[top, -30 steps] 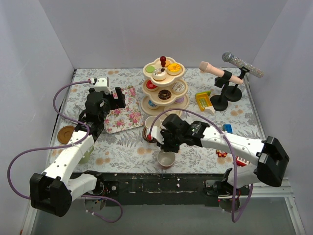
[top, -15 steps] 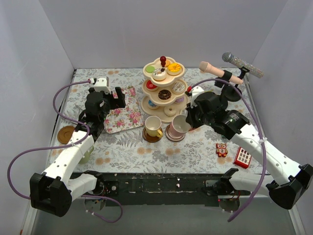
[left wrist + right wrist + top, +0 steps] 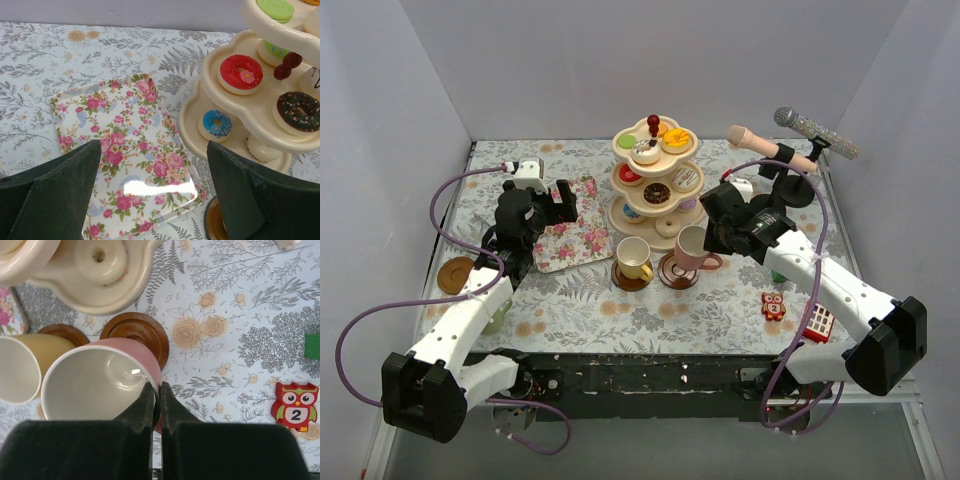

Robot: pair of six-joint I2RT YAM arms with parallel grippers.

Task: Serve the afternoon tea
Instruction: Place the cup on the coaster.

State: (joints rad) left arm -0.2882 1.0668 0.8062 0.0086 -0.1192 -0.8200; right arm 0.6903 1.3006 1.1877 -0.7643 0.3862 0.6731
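The pink cup (image 3: pixel 692 247) is being gripped by the right end effector (image 3: pixel 156 390). Its two fingers are being pinched tight on the cup's rim, one inside and one outside. The cup is being held at the edge of a round brown saucer (image 3: pixel 135 334), near the middle of the bench (image 3: pixel 720 300). Cup and saucer are not touching.

At 9 o'clock from the pink cup, a yellow cup (image 3: pixel 634 257) is being carried on a second saucer (image 3: pixel 632 282). At 12 o'clock from both cups, a red donut (image 3: pixel 240 75), a blue donut (image 3: pixel 216 125) and other little cakes are being kept on the cream three-tier stand (image 3: pixel 615 213).

The left end effector (image 3: pixel 152 150) is being held wide open, with nothing in it, over a flowery tray (image 3: pixel 125 165) at 9 o'clock from the stand. A red owl block (image 3: pixel 295 407) is being seen at 4 o'clock from the pink cup.
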